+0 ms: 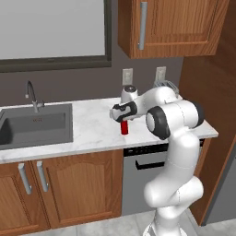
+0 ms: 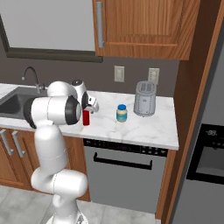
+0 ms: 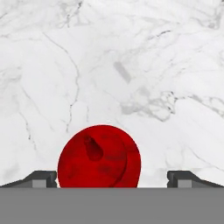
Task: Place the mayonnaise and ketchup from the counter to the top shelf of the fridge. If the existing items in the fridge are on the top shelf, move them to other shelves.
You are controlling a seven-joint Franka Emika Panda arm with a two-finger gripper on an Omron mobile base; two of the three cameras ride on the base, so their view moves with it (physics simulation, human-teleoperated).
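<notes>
Marble table (image 2: 144, 127) runs from the sink (image 1: 37, 124) toward the grey fridge (image 2: 205, 144), whose door appears shut, so I cannot tell what sits on its shelves. On the table stand a toaster (image 2: 145, 98), then the mayonnaise (image 2: 121, 113) just beside it, and further toward the sink the ketchup (image 2: 86, 117), upright. Poised directly over the ketchup, the gripper (image 3: 112, 177) points straight down, its fingers (image 3: 41, 178) spread wide with nothing between them but the bottle's red top (image 3: 99, 156), which sits nearer one finger than the other. To do this pickup well, I judge the hand should shift sideways until the bottle is centred in the gap, then descend vertically past the tapered nozzle so the fingers close on the wider body, not the narrow tip, to avoid tipping it.
</notes>
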